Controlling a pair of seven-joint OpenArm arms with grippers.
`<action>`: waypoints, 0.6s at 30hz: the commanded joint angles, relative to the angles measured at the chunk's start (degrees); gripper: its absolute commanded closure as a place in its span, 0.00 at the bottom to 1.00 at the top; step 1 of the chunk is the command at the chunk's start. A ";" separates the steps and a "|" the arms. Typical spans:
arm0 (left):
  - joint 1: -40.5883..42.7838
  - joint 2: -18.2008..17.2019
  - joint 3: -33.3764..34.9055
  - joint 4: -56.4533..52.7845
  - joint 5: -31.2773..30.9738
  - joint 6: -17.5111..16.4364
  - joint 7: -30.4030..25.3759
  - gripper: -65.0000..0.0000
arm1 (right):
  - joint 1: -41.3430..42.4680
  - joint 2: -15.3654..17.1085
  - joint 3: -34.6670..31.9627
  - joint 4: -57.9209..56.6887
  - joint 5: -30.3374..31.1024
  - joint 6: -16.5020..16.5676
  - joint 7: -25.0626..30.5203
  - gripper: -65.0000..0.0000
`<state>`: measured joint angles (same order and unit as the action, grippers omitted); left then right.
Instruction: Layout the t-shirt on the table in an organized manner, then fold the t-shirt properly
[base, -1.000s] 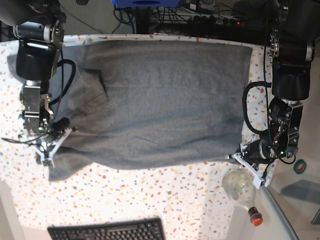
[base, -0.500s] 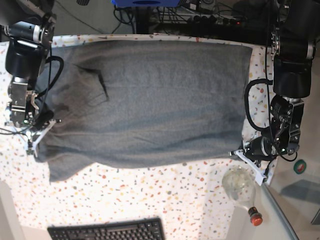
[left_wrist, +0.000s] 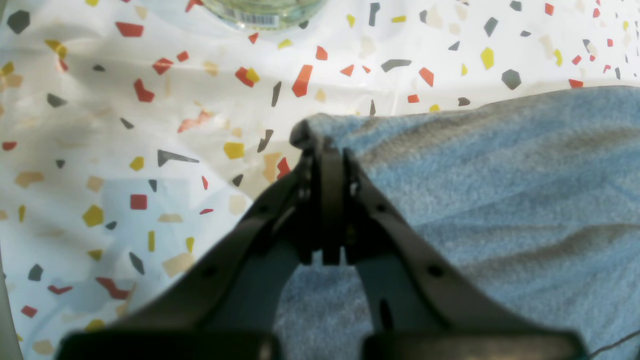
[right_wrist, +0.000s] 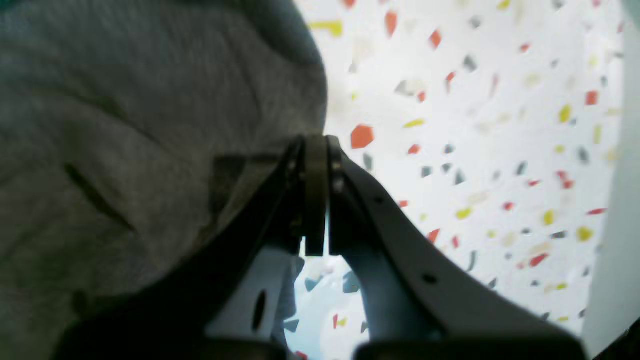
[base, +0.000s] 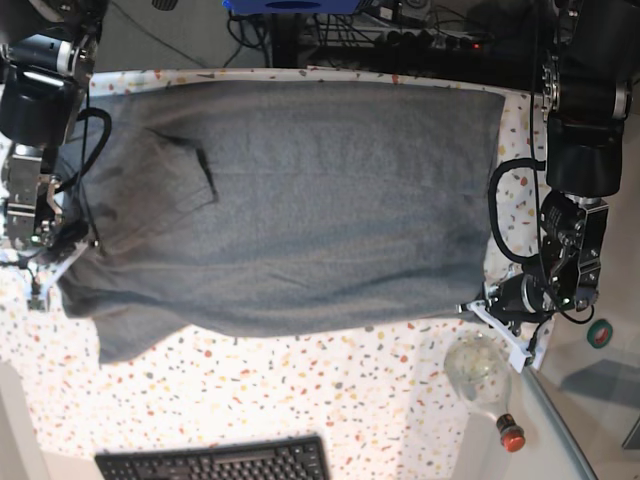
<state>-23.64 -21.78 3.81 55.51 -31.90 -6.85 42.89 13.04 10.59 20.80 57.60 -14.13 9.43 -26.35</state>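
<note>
The left claw (left_wrist: 322, 145) was clamped on a corner of the heather-grey t-shirt (base: 300, 200) at its hem end, and the right claw (right_wrist: 315, 150) was pinched together on the soft knit edge at the other end, near a folded sleeve. The garment lay spread lengthwise across the flecked white worktop (base: 300, 390), broad and mostly flat, with shallow wrinkles. Just beside the left claw stood a rounded clear glass bottle (base: 480, 375) with a red cap, while a black keyboard (base: 215, 462) lay at the near edge.
</note>
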 joint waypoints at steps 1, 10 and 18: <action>-1.55 -0.77 -0.34 0.89 -0.41 -0.22 -1.09 1.00 | 0.90 0.71 0.26 3.98 0.11 -0.51 1.43 1.00; -1.55 -0.77 -0.34 0.89 -0.41 -0.22 -1.09 1.00 | 6.00 -1.23 -0.27 3.98 0.28 2.30 1.78 0.33; -1.55 -0.77 -0.34 0.89 -0.41 -0.22 -1.18 1.00 | 12.41 2.38 -0.27 -13.96 0.02 6.88 8.63 0.18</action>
<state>-23.66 -21.87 3.81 55.48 -31.81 -6.83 42.72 23.55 12.38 20.40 42.50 -14.52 16.62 -18.98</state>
